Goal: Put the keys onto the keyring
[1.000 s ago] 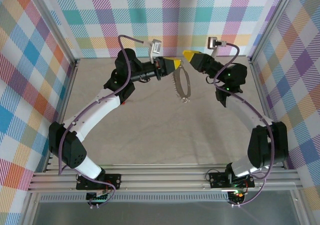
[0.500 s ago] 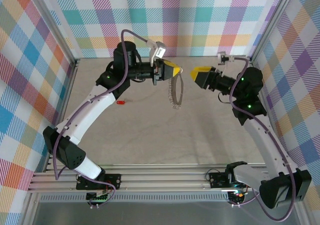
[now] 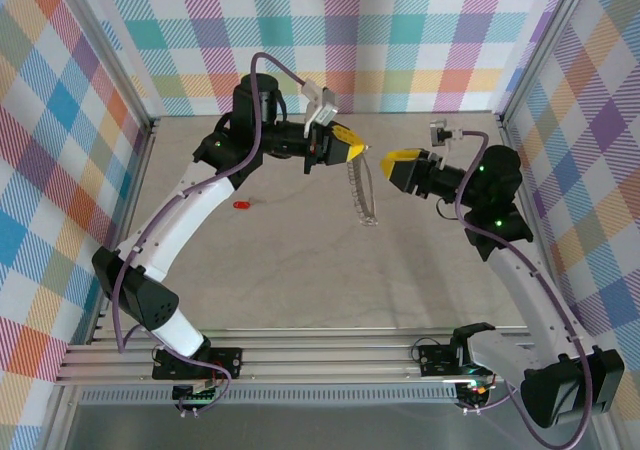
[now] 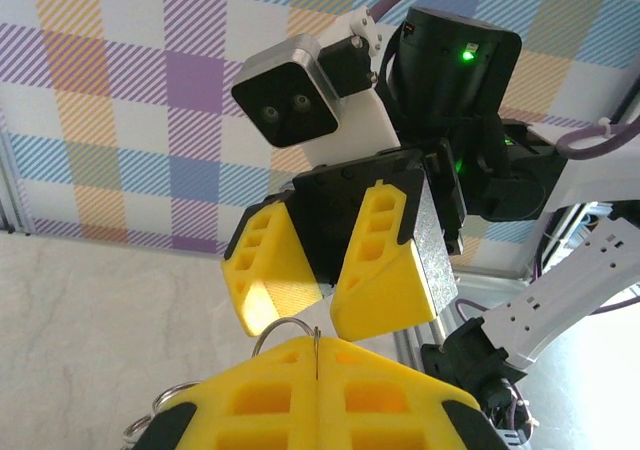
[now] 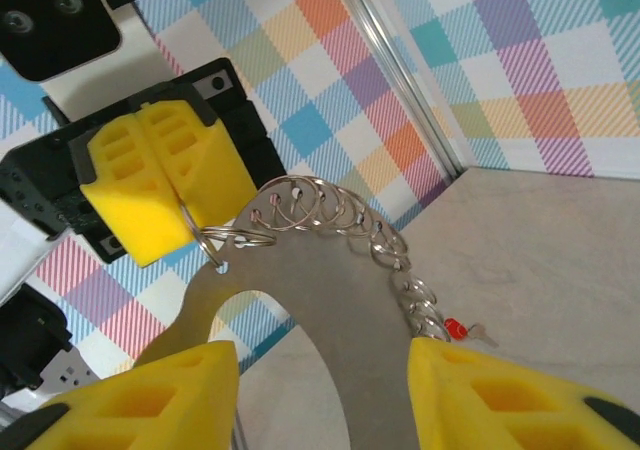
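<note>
**Keyring held, key not on it**

Nothing is threaded so far. The left gripper [image 3: 358, 150] is clenched on a ring at the top end of the keyring [image 3: 360, 195], which hangs from it over the desk [image 3: 300, 270]. The right gripper [image 3: 388, 160] faces it from just beside, jaws apart and grasping nothing. The key [image 3: 241, 205] lies flat on the desk, well apart from the keyring, under the left arm and untouched. Judged done: the hold on the keyring. Left: pick up the key and thread it on.
</note>
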### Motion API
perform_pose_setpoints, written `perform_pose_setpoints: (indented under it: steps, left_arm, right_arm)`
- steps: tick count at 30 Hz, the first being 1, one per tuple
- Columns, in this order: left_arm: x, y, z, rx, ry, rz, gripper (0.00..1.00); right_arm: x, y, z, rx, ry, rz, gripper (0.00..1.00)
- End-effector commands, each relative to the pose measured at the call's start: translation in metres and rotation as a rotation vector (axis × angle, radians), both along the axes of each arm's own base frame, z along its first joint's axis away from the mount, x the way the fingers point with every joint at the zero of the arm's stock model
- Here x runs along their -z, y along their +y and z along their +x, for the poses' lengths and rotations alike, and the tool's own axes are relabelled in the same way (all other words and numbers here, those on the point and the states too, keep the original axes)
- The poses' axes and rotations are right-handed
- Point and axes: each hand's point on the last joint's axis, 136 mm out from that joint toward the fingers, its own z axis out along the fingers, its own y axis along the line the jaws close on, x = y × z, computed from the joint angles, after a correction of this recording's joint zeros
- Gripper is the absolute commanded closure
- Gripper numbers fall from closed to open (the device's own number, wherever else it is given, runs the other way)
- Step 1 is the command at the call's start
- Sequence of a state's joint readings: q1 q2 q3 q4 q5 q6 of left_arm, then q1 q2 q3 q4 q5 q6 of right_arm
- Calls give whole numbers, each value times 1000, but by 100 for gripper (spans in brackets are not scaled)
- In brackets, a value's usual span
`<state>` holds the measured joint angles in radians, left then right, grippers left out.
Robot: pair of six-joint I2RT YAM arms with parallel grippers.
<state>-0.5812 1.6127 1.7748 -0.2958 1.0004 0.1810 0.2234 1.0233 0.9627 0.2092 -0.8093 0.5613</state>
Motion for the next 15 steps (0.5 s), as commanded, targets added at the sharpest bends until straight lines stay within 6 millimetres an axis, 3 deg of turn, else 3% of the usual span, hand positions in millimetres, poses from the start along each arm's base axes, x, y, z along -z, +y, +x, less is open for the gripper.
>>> perform_pose_setpoints:
  steps: [1, 7, 15]
  left_arm:
    - [-21, 0, -14, 59, -97, -52, 100]
    - [-21, 0, -14, 56, -85, -53, 100]
    - [-22, -1, -15, 49, -72, -60, 100]
  right_arm:
    - [-18, 2, -14, -55, -83, 30, 56]
    - [-37, 6, -21, -127, -105, 88, 64]
    - [-52, 12, -16, -191, -107, 157, 67]
